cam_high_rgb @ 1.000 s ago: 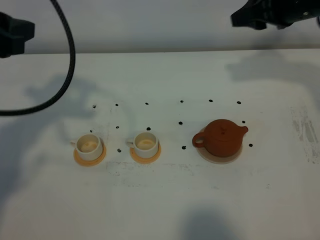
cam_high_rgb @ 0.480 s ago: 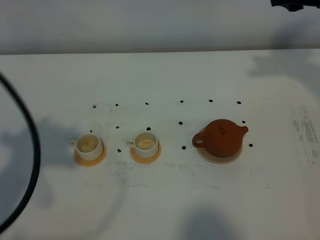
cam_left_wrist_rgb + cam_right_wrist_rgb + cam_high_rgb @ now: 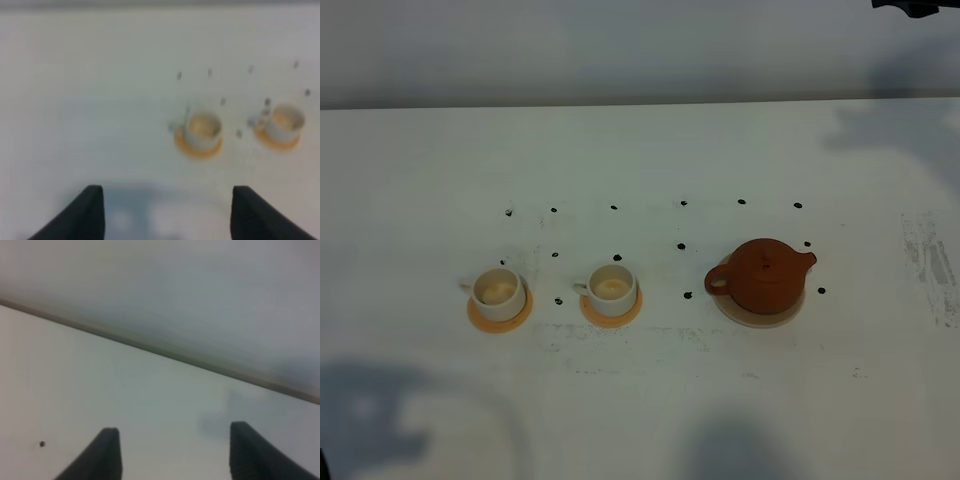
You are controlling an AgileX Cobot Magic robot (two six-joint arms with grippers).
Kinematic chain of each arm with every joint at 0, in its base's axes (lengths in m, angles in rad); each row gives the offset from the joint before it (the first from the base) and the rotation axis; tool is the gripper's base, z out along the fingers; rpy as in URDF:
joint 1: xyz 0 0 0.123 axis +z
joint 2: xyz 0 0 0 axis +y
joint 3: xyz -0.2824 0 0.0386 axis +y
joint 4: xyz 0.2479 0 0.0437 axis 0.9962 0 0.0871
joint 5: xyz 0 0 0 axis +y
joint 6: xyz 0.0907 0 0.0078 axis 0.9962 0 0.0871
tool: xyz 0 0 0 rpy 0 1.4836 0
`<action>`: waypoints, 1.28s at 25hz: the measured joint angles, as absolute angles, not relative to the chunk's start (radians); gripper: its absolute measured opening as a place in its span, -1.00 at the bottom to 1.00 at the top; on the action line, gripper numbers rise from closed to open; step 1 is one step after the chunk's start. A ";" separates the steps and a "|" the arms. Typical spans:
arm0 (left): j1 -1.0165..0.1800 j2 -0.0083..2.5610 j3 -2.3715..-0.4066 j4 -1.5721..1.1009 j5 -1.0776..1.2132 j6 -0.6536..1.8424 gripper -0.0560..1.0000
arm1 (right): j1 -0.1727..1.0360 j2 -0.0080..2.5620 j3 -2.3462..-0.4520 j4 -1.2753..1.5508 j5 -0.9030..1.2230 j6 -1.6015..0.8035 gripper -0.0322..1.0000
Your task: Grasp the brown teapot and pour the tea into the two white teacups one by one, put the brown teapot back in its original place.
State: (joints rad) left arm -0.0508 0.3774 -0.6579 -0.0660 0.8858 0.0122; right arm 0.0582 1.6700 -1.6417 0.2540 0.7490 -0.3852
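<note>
We see little of the robot. Its left hand (image 3: 167, 190) shows as two matt black fingers (image 3: 87, 217). Each is a blunt wedge, broad at the root and narrowing to a squared tip, with plain inner faces and no markings we can make out. The right hand (image 3: 175, 427) has the same pair of black wedge fingers (image 3: 252, 455); the edge of one looks faintly ribbed, though the blur leaves us unsure. From the high camera only a sliver of black casing (image 3: 917, 6) shows, well behind the brown teapot (image 3: 762, 277) and off to its right.
</note>
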 joint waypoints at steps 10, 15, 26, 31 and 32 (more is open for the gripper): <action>-0.051 0.155 -0.488 -0.047 0.984 -0.038 0.13 | 0.058 1.670 -1.642 0.254 0.744 -0.385 0.04; -0.051 0.118 -0.486 -0.034 1.002 -0.038 0.13 | 0.058 1.670 -1.642 0.254 0.741 -0.384 0.04; -0.051 0.117 -0.458 -0.017 1.062 -0.038 0.13 | 0.058 1.670 -1.641 0.255 0.727 -0.385 0.04; -0.046 0.117 -0.458 -0.016 1.062 -0.038 0.13 | 0.069 1.688 -1.641 0.311 0.727 -0.418 0.04; -0.034 0.117 -0.458 -0.017 1.062 -0.038 0.13 | 0.080 1.698 -1.641 0.321 0.727 -0.428 0.04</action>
State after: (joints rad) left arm -0.0343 0.1169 -0.4583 -0.0174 1.0615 -0.0379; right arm 0.0799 1.6977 -1.6407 0.3207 0.7268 -0.4276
